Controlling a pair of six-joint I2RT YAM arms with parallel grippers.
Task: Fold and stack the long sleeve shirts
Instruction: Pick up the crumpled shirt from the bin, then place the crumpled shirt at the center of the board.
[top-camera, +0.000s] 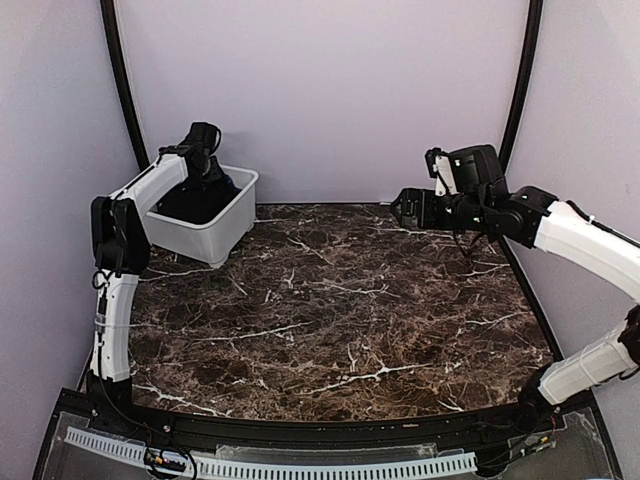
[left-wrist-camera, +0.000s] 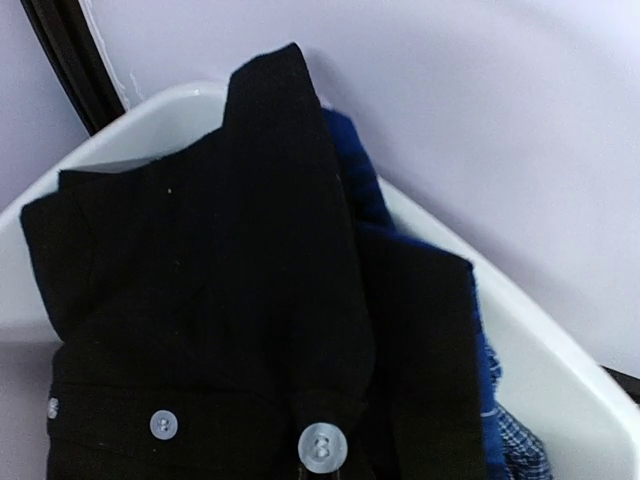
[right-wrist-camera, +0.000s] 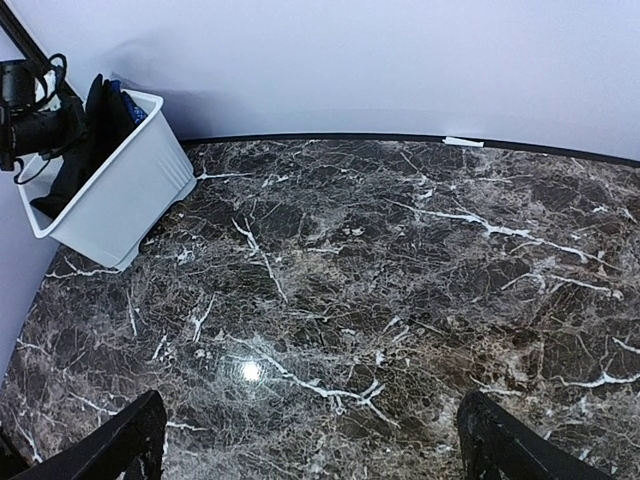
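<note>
Black shirt (left-wrist-camera: 220, 300), lower frame: left gripper (top-camera: 206, 168) clenched on it, right gripper (right-wrist-camera: 320, 432) released; lift slowly clear of tub (left-wrist-camera: 560, 380), leaving blue shirt (left-wrist-camera: 355, 170)

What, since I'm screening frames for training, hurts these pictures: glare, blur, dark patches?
Right wrist: a bright glare spot sits on the marble table, and its far edge looks bowed by the lens. Left wrist: the black shirt reads as flat dark, its button soft. Top external: evenly lit, but what lies in the tub is murky.
</note>
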